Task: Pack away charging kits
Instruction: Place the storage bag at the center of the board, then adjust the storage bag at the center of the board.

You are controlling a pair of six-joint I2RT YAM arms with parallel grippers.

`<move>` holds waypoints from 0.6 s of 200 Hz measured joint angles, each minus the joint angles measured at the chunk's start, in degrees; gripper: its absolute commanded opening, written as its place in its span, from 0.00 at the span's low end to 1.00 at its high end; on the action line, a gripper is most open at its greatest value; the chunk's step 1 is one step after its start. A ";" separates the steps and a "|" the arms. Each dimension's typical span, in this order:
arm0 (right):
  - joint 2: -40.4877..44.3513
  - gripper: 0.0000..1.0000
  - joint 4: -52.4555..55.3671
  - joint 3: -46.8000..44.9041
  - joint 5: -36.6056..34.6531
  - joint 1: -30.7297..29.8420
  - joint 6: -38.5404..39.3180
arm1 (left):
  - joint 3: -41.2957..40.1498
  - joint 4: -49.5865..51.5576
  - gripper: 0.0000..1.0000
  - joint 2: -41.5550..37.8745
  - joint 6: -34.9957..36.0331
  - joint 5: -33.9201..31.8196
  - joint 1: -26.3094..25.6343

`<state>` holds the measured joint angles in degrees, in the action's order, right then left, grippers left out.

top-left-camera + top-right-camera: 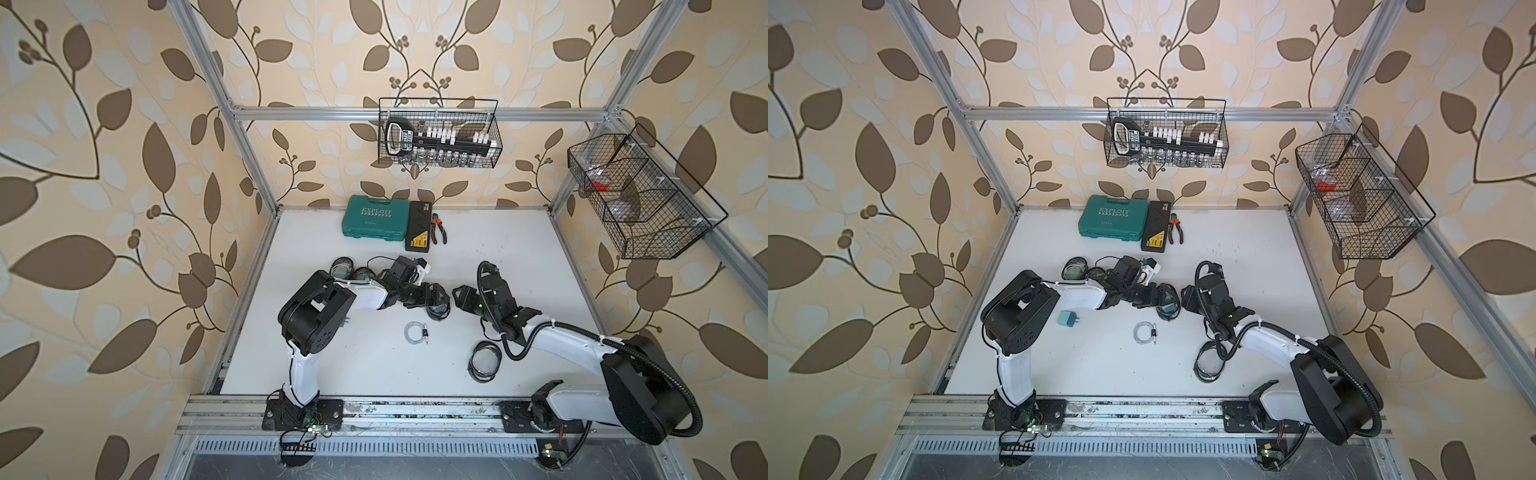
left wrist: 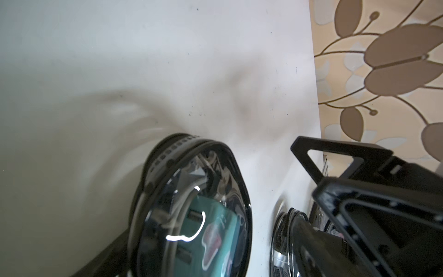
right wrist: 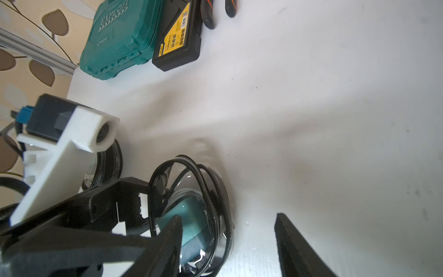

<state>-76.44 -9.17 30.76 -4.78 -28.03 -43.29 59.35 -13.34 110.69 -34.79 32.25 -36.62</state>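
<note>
A clear black-rimmed pouch (image 2: 191, 215) with a teal adapter inside stands on edge mid-table, also in a top view (image 1: 439, 312). My left gripper (image 1: 435, 302) is open around it; only one dark finger (image 2: 105, 259) shows in the left wrist view. My right gripper (image 3: 227, 217) is open. Its one finger (image 3: 167, 242) overlaps the pouch (image 3: 199, 215) and bare table separates the pouch from the other finger (image 3: 297, 249). A coiled cable (image 1: 415, 332) lies in front. A loose teal adapter (image 1: 1068, 320) lies by the left arm. An empty pouch (image 1: 484, 360) lies front right.
Two more pouches (image 1: 343, 266) (image 1: 362, 274) lie behind the left arm. The teal EXPLOIT case (image 1: 370, 224), a black case with a yellow label (image 1: 419, 226) and pliers (image 1: 439, 228) sit at the back. Wire baskets hang on the back wall (image 1: 438, 133) and right wall (image 1: 640, 195).
</note>
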 measured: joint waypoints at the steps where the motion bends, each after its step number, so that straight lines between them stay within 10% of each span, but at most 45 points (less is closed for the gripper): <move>1: -0.07 0.60 -0.02 0.00 0.02 0.00 0.00 | 0.00 0.00 0.93 0.00 0.00 -0.04 -0.02; 120: -8.07 0.36 -4.02 0.98 6.34 -1.20 -0.61 | -0.11 0.81 0.80 -0.22 -0.39 -2.75 0.00</move>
<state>-84.51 -13.19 31.75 1.56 -29.23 -43.90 59.24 -12.53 110.48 -35.18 29.50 -36.62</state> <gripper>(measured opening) 0.384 0.809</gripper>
